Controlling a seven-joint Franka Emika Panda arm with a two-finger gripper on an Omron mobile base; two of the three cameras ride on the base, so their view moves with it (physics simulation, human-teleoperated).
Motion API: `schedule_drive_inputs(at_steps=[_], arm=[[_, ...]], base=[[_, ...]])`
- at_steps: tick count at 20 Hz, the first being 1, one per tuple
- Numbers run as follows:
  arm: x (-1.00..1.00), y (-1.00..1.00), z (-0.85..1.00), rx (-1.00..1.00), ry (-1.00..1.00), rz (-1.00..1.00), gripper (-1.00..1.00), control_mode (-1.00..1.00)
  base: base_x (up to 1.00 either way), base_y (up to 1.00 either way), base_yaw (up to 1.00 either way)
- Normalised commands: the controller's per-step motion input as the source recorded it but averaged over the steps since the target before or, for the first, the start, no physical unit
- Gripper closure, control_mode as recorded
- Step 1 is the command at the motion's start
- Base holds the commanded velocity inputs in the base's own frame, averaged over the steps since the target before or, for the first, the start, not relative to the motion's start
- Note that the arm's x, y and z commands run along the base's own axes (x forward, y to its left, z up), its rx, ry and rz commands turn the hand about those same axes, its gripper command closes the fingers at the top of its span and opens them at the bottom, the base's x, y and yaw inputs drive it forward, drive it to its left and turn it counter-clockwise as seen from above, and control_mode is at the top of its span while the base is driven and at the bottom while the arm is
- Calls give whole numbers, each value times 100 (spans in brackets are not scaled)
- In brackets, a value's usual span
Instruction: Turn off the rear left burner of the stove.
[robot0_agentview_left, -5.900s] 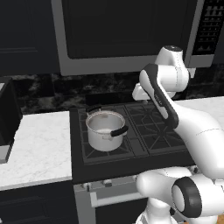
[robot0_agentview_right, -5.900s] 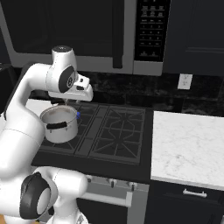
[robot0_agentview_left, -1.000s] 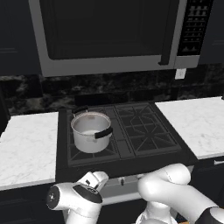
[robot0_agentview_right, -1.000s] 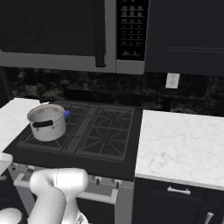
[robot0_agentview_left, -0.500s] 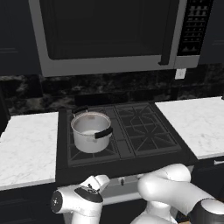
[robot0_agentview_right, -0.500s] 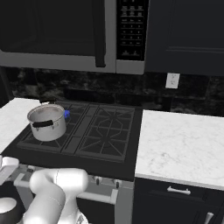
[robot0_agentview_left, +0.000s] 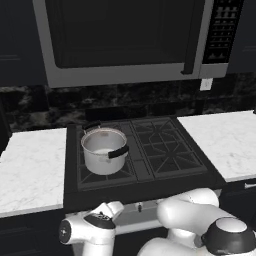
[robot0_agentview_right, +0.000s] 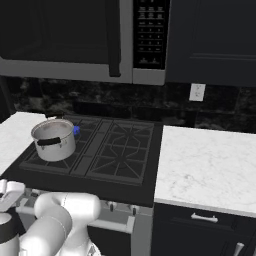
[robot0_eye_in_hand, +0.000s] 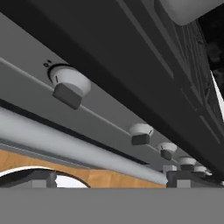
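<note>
A white marble tabletop (robot0_agentview_left: 30, 172) lies left of the stove (robot0_agentview_left: 137, 192), and a second marble tabletop (robot0_agentview_right: 210, 165) lies to its right, with a steel-framed microwave (robot0_agentview_left: 125, 40) hanging above and a dark stone backsplash (robot0_agentview_right: 150, 107) behind. On the black cooktop a steel pot (robot0_agentview_left: 104, 150) with black handles stands over the left side, towards the front. The rear left burner (robot0_agentview_left: 100, 128) is just behind the pot, at the far left of the grates, near the backsplash; a small blue glow (robot0_agentview_right: 76, 131) shows beside the pot there in the right base view.

The arm bends low in front of the stove, below the cooktop's near edge, at the left end of the steel front. In the hand view the gripper (robot0_eye_in_hand: 109, 179) looks up along that front: the nearest knob (robot0_eye_in_hand: 69, 85) is close above the left fingertip, apart from it, and four more knobs (robot0_eye_in_hand: 140, 133) run away to the right. The bar handle (robot0_eye_in_hand: 65, 142) crosses between the gripper and the knobs. The fingertips (robot0_eye_in_hand: 33, 178) stand wide apart, holding nothing.

To the right of the gripper the steel front runs on unobstructed.
</note>
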Motion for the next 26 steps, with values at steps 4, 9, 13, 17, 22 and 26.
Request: schedule_drive_inputs(at_steps=[4, 9, 13, 17, 22, 26], arm=[[-1, 9, -26, -5, -21, 8, -100, -100], [-12, 0, -5, -2, -34, 9, -100, -100], [1, 0, 0, 0, -21, 10, -100, -100], [15, -12, 0, 0, -12, 19, -100, -100], [2, -13, 0, 0, -14, 19, -100, -100], [2, -14, 0, 3, -12, 16, -100, -100]], base=[[0, 0, 0], [0, 0, 0], [0, 0, 0], [0, 0, 0], [0, 0, 0], [0, 0, 0]])
